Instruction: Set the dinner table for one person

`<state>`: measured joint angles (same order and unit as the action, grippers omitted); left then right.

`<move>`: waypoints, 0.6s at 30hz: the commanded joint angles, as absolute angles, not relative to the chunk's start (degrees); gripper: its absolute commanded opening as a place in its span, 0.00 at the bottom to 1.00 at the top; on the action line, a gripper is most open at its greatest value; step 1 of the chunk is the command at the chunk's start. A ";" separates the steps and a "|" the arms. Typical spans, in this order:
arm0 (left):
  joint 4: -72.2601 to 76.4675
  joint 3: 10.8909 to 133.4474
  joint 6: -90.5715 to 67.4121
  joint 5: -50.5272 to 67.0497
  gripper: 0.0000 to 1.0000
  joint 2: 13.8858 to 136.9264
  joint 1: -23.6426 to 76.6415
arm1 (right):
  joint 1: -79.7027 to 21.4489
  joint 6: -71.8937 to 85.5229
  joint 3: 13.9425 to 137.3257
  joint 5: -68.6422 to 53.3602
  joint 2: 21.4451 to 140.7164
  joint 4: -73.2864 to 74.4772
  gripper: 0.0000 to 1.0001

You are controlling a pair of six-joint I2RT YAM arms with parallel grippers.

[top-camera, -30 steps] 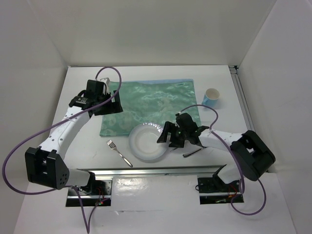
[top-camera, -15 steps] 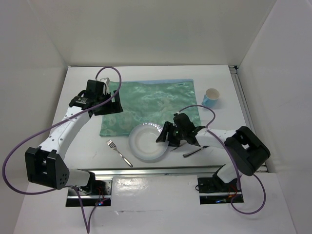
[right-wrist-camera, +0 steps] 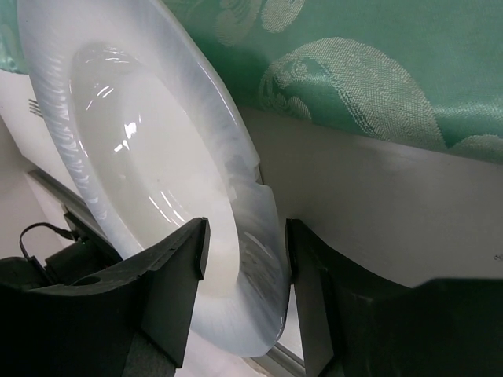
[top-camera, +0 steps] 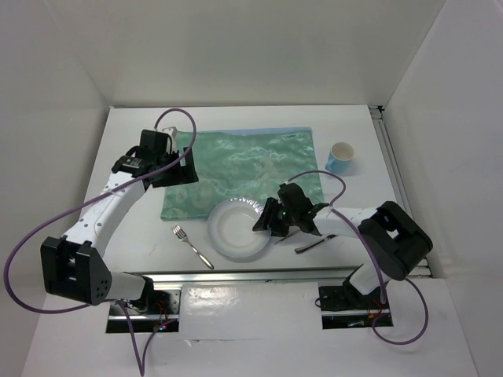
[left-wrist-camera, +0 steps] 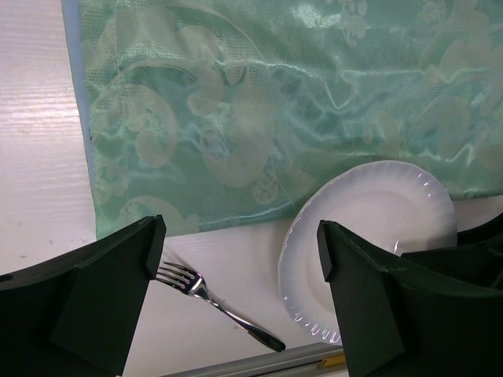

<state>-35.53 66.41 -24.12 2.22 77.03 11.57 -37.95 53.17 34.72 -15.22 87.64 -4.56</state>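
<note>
A white paper plate (top-camera: 234, 229) lies on the white dinner table (top-camera: 357, 126), overlapping the front edge of a green placemat (top-camera: 244, 169). My right gripper (top-camera: 267, 224) is at the plate's right rim; in the right wrist view its fingers (right-wrist-camera: 177, 275) stand on either side of the buckled rim (right-wrist-camera: 251, 228) and are still closing on it. A fork (top-camera: 192, 246) lies left of the plate and a knife (top-camera: 314, 243) right of it. My left gripper (top-camera: 171, 166) hangs open and empty over the placemat's left edge; its view shows the fork (left-wrist-camera: 216, 306) and plate (left-wrist-camera: 369, 228) below.
A blue paper cup (top-camera: 341, 157) stands at the right, beyond the placemat's corner. A metal rail (top-camera: 259, 275) runs along the table's front edge, just below the plate and fork. White walls close in the table on three sides.
My right gripper has slid a little left onto the plate's right rim and its forearm has swung in. The left arm has not moved.
</note>
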 commanded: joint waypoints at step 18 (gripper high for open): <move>-34.98 67.41 -23.03 2.02 0.98 73.66 11.87 | -38.50 54.49 36.39 -10.90 83.42 0.43 0.17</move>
